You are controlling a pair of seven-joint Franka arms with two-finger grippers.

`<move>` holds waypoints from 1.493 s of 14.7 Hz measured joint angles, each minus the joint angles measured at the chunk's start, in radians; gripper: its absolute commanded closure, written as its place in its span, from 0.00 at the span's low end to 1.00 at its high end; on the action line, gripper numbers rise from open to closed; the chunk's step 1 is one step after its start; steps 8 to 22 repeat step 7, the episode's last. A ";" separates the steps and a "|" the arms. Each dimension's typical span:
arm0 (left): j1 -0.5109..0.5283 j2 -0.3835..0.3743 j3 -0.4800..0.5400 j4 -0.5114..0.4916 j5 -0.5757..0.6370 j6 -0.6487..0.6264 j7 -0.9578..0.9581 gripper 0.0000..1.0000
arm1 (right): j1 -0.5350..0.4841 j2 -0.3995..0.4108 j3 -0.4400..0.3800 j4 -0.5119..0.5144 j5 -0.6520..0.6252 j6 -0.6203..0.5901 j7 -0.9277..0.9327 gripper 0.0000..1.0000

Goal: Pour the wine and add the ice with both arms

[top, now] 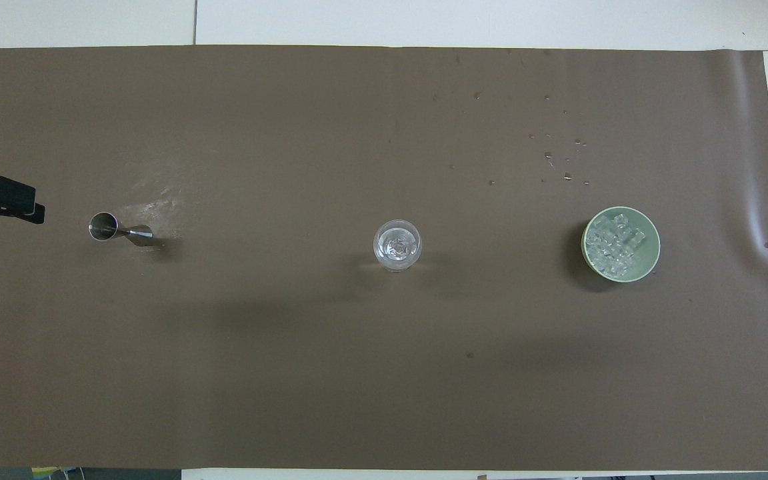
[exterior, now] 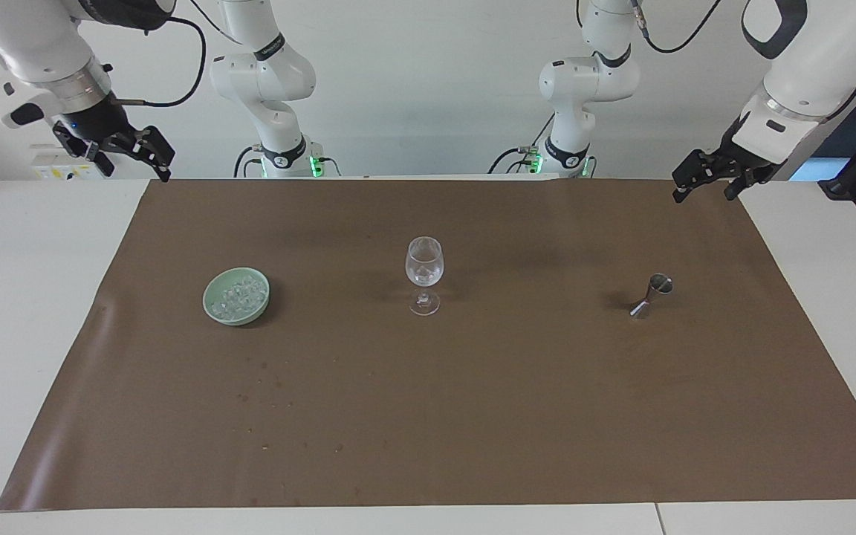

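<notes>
Ice fills a pale green bowl on the brown mat that covers the table, toward the right arm's end. A stemmed glass stands upright at the mat's middle with a few cubes in its bowl. A steel jigger stands toward the left arm's end. The right claw hangs in the air over the middle of the mat's right edge, prongs spread apart and empty. The left claw hangs over the middle of the left edge, prongs likewise apart, gripping nothing.
</notes>
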State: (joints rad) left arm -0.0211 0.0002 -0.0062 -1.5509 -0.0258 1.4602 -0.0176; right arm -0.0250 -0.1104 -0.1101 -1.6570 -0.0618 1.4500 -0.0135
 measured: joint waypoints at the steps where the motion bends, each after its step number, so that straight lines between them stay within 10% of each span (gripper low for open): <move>1: 0.000 0.000 0.000 0.000 0.000 0.000 0.000 0.00 | 0.001 0.000 0.000 0.000 0.000 0.000 0.000 0.00; 22: 0.000 0.000 0.000 0.000 0.000 0.000 0.000 0.00 | 0.003 0.000 0.000 0.000 0.013 0.000 0.000 0.00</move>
